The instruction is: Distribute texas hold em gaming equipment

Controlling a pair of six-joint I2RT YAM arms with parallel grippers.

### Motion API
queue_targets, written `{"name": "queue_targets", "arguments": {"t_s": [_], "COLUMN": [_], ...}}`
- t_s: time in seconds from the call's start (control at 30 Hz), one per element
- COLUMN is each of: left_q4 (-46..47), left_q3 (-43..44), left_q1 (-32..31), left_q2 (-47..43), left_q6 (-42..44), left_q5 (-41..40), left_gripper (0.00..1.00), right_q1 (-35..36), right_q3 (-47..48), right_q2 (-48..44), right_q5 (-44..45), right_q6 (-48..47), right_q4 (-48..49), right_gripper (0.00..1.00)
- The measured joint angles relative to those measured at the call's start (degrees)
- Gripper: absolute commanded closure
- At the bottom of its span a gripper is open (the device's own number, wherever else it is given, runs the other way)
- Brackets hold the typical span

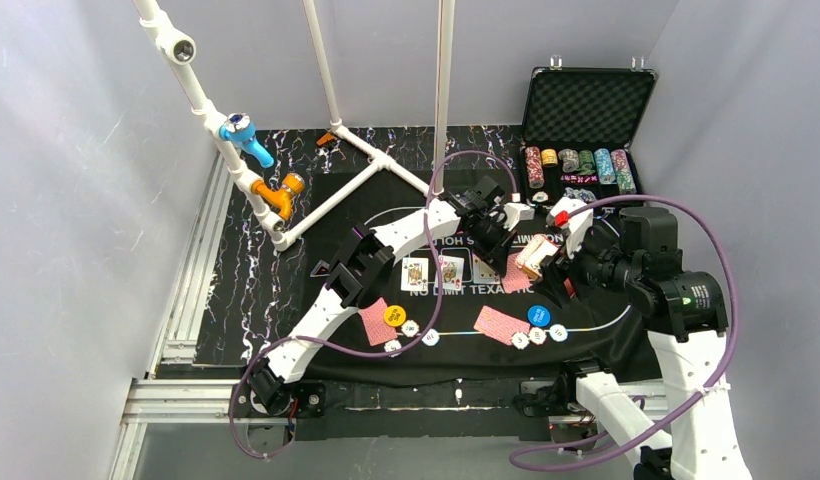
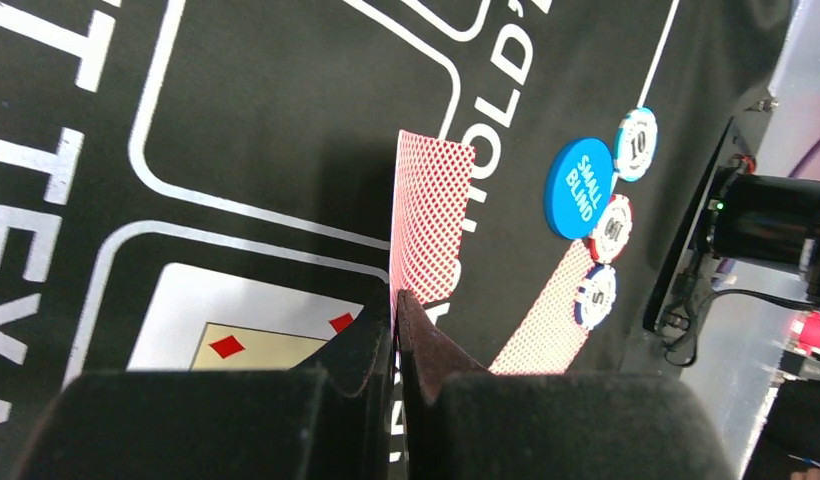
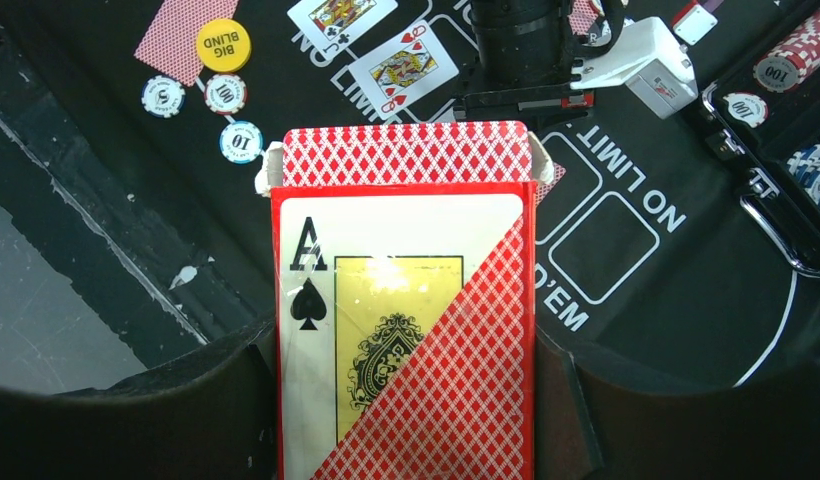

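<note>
**Left gripper [image 2: 396,305] clamped on one red-backed card [image 2: 431,210]; right gripper [image 3: 406,360] holding the card box [image 3: 416,290].**
The card is held edgewise over the felt mat [image 2: 266,120], near the blue small-blind disc [image 2: 579,187] and three chips [image 2: 636,143]. The right fingers press both sides of the box, with the deck showing at its open top. Face-up cards [image 1: 415,272] lie at mat centre, and the yellow disc [image 1: 394,315] lies near-left.
</note>
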Motion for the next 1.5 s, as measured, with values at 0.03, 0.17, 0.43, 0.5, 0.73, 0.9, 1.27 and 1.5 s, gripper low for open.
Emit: {"name": "queue_targets", "arguments": {"t_s": [0.03, 0.17, 0.43, 0.5, 0.73, 0.9, 1.27, 1.5], "left_q4": [-0.15, -0.66, -2.23, -2.43, -3.54, -3.74, -4.2, -2.29], "left_q3": [0.52, 4.28, 8.11, 9.31, 9.73, 10.49, 10.97, -9.27], "left_q1": [-0.02, -0.17, -0.2, -0.2, -0.2, -0.04, 1.97, 5.6], "left_q2": [0.37, 2.34, 3.37, 3.85, 4.0, 4.0, 1.22, -15.56], "left_q6": [0.15, 1.11, 3.34, 4.04, 6.12, 6.88, 3.98, -1.79], "left_q5": [-0.31, -1.86, -3.96, -4.35, -6.88, -8.09, -8.59, -0.11], "left_gripper": [1.0, 0.98, 0.76, 0.71, 0.47, 0.35, 0.29, 0.17], "right_q1": [-0.2, -1.11, -1.77, -1.77, -2.08, -2.19, -2.19, -2.25], "right_q3": [0.11, 0.44, 0.7, 0.7, 0.7, 0.7, 0.68, -0.52], "right_q2": [-0.04, -0.28, -0.7, -0.7, -0.81, -1.38, -2.58, -3.72], "right_q5": [-0.02, 0.0, -0.02, -0.02, -0.24, -0.33, -1.79, -2.6], "right_q6": [-0.04, -0.07, -0.09, -0.09, -0.07, -0.07, -0.07, -0.46], "right_q4": [-0.17, -0.59, -2.08, -2.1, -2.1, -2.1, -2.05, -1.57], "right_gripper": [0.99, 0.99, 0.99, 0.99, 0.99, 0.99, 0.99, 0.99]}}
